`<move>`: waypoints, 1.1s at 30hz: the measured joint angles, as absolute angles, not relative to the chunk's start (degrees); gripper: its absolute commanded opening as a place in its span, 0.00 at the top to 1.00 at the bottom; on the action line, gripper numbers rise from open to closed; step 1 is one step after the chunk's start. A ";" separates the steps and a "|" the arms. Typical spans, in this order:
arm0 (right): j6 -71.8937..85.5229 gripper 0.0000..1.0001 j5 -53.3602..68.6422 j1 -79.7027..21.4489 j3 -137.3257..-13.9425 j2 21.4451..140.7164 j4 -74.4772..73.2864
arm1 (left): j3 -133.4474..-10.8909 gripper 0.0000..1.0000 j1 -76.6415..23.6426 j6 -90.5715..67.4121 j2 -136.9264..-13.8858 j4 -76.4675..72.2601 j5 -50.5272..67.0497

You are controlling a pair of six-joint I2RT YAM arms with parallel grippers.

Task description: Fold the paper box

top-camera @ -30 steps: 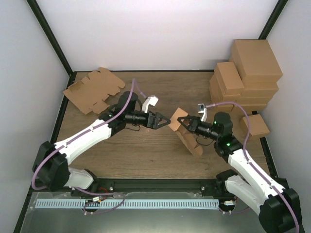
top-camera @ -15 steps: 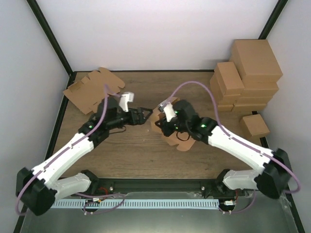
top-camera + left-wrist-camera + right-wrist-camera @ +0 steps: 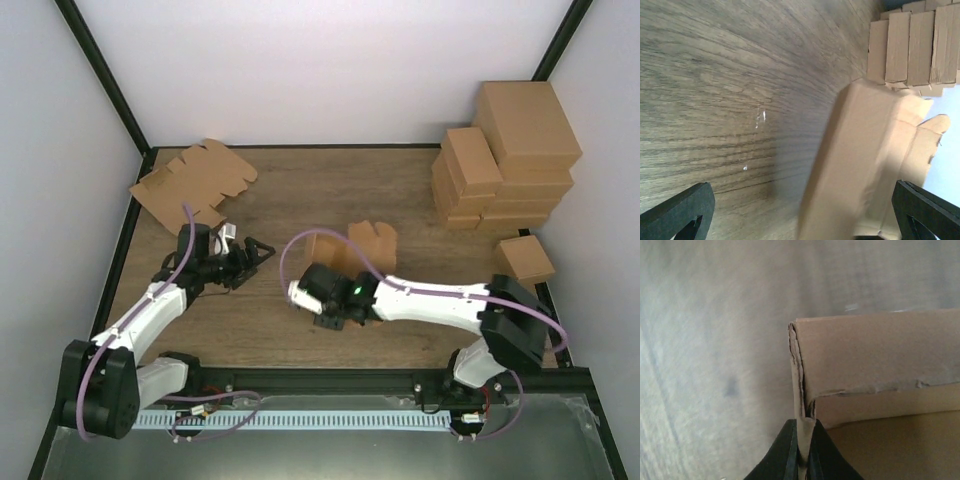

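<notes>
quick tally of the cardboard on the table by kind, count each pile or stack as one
paper box, part folded: 1
pile of flat blanks: 1
stack of closed cartons: 1 (too overlapped to count the cartons in it)
small carton beside that stack: 1
total: 4

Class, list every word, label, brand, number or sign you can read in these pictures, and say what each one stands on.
None: no view shows any readable text.
The paper box is plain brown cardboard with no print, seen from above and up close in both wrist views.
The stacked cartons and the flat blanks are also unmarked.
</notes>
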State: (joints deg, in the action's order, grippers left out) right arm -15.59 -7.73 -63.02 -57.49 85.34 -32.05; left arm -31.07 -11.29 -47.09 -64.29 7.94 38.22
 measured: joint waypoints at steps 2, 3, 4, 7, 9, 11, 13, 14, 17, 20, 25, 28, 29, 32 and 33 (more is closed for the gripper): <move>-18.92 0.99 -9.17 -66.81 -55.92 88.38 -32.25 | -31.51 0.00 -11.29 -46.00 -64.60 8.71 39.20; -20.16 0.99 -9.69 -68.25 -55.20 90.06 -32.58 | -32.05 0.00 -11.27 -45.25 -64.79 9.13 39.33; -21.30 0.99 -10.35 -69.60 -54.89 91.35 -32.34 | -33.10 0.00 -11.27 -44.21 -65.32 9.96 39.38; -24.53 0.99 -13.41 -72.60 -54.87 92.07 -32.29 | -37.19 0.00 -11.27 -40.34 -68.29 11.97 40.03; -26.17 0.99 -14.81 -73.76 -54.17 91.81 -31.51 | -39.07 0.00 -11.27 -38.11 -70.22 12.27 41.67; -27.42 0.99 -15.75 -74.72 -53.47 91.53 -31.16 | -39.53 0.00 -11.29 -36.38 -71.68 12.16 43.68; -28.49 0.98 -16.56 -75.33 -53.12 91.13 -31.18 | -39.44 0.00 -11.73 -35.16 -73.28 12.21 45.71; -28.64 0.98 -16.62 -75.53 -53.06 91.00 -31.20 | -39.20 0.00 -12.19 -34.81 -73.78 11.99 46.54; -29.23 0.99 -17.02 -75.81 -52.69 90.61 -30.98 | -37.26 0.00 -14.66 -34.87 -73.78 9.80 48.49; -29.78 0.99 -19.73 -77.49 -51.29 90.59 -29.56 | -36.18 0.00 -18.11 -35.40 -73.60 8.21 49.60; -29.50 0.98 -25.98 -81.73 -48.77 90.91 -26.76 | -36.18 0.01 -20.69 -35.51 -71.50 6.90 51.24; -28.64 0.94 -27.18 -82.41 -48.58 91.18 -26.44 | -36.18 0.01 -20.80 -34.92 -71.07 6.87 52.01; -28.36 0.92 -27.33 -82.52 -48.56 91.20 -26.39 | -36.18 0.01 -20.84 -34.61 -71.07 6.87 52.14; -27.57 0.90 -27.31 -82.96 -48.10 91.33 -25.61 | -36.18 0.02 -21.04 -33.76 -71.07 6.94 52.64; -27.53 0.89 -27.27 -83.15 -47.62 91.35 -25.15 | -36.18 0.02 -21.06 -33.41 -71.07 6.94 52.84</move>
State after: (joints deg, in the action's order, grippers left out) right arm -27.53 -27.27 -83.15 -47.62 91.35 -25.15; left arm -36.18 -21.06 -33.41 -71.07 6.94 52.84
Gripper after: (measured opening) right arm 0.089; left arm 0.987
